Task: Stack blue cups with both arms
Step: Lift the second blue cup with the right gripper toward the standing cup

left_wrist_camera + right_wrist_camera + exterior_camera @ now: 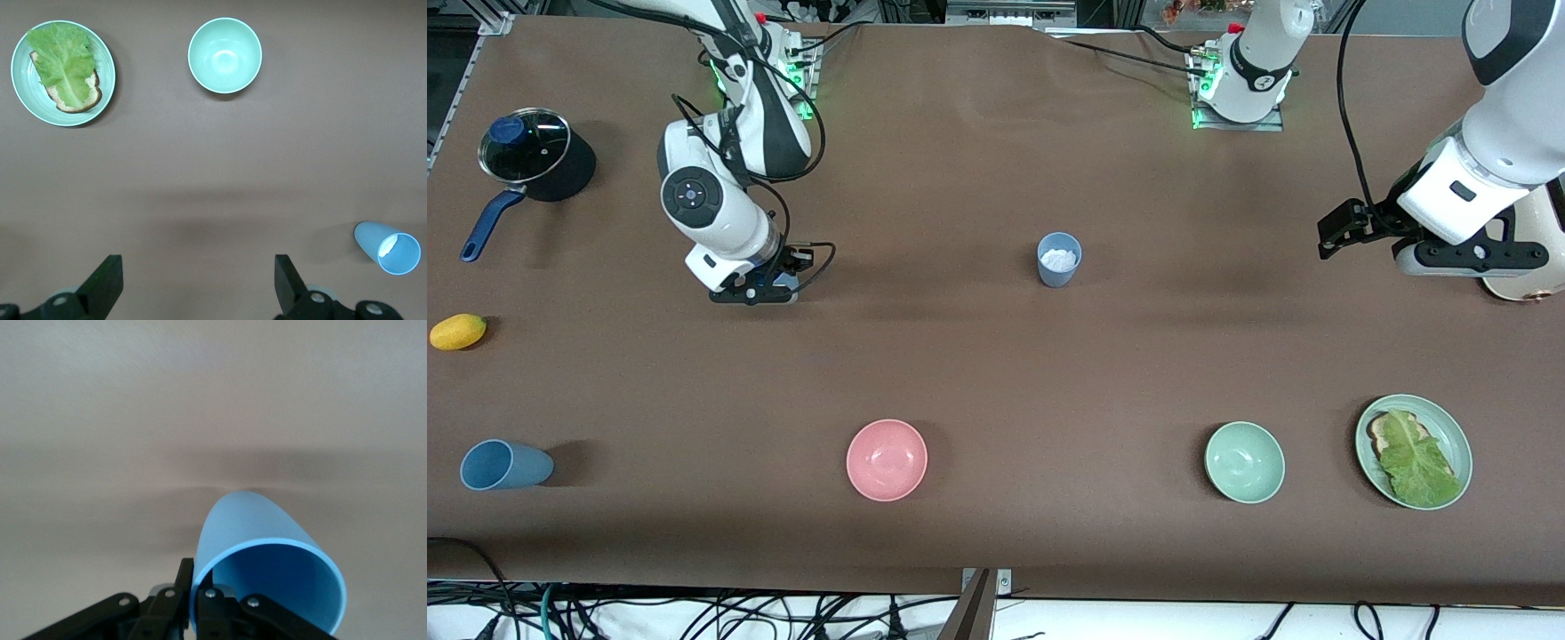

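Tipped cup (505, 465) | right gripper (194, 585) clamps blue cup (267, 533) — wrist-only | left gripper (198, 283) idle

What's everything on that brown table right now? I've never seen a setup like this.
black pot with glass lid: one, blue-handled, right arm's end
yellow fruit: one, nearer the camera than the pot
blue plastic cups: three; grey-blue cup upright mid-table, white contents; tipped cup near the yellow fruit; bright blue cup gripped
pale green bowl: one, beside the plate
pale green plate: one, bread and lettuce, left arm's end
right gripper: shut on cup rim
left gripper: open, waiting
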